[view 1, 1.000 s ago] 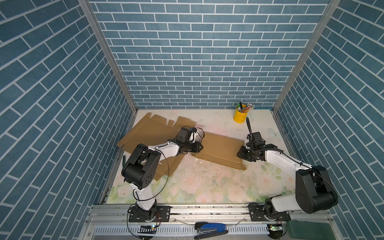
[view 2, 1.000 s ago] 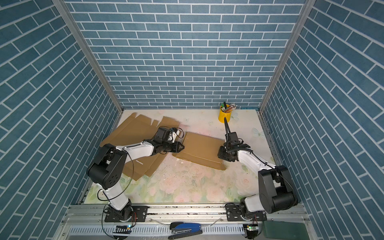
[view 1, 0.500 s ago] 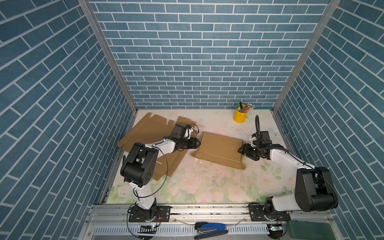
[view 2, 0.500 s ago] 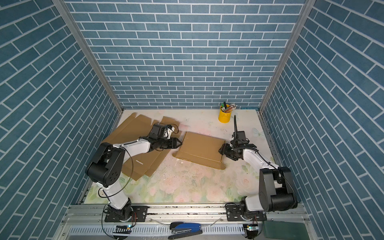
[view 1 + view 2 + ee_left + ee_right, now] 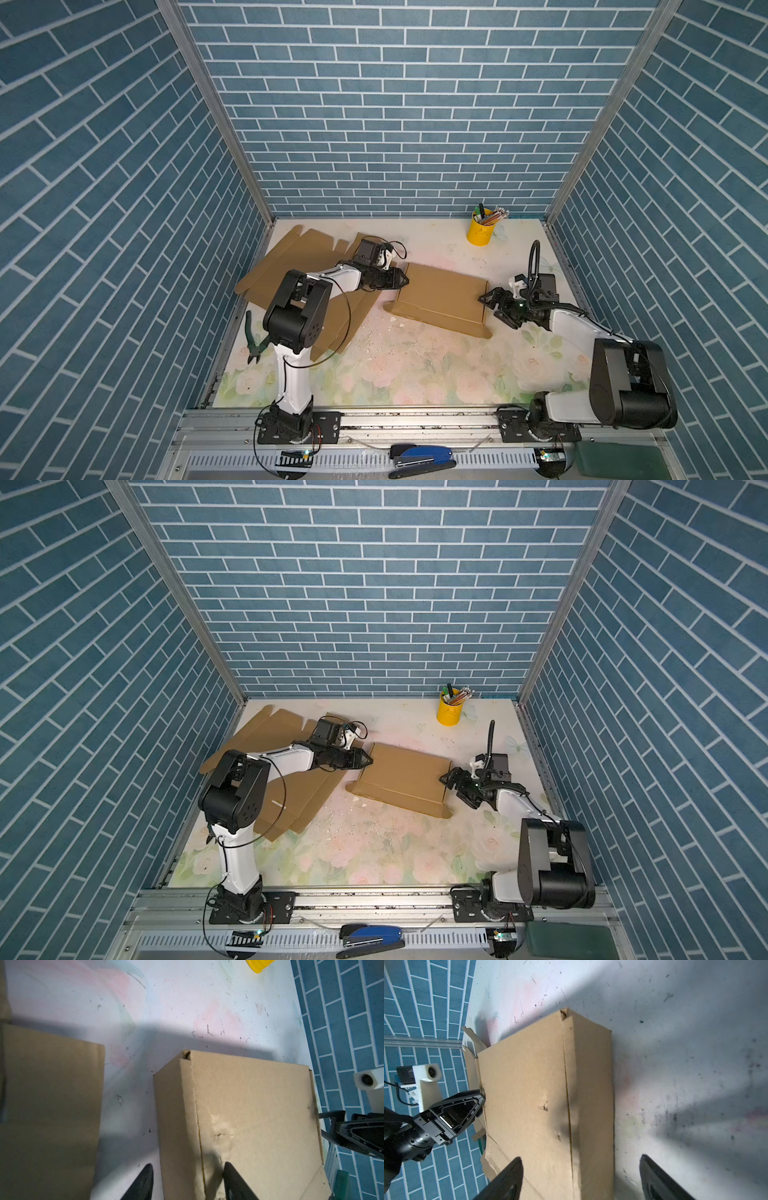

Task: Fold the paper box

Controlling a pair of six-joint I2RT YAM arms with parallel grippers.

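Cardboard, brown and matte, makes up the box (image 5: 440,297): a flattish rectangular shell with creased edges and a scuffed top, lying near the middle of the floral worktop (image 5: 415,365). My left claw (image 5: 402,279) sits at its 9 o'clock edge, black tapered fingers (image 5: 145,1180) apart, straddling the side wall without pinching it. My right claw (image 5: 493,308) is at the 3 o'clock end, spread wide, nothing held. Flat notched sheets (image 5: 307,257) of the same board lie at 10 o'clock. A glossy yellow cup (image 5: 478,232) of pencils stands at 1 o'clock.
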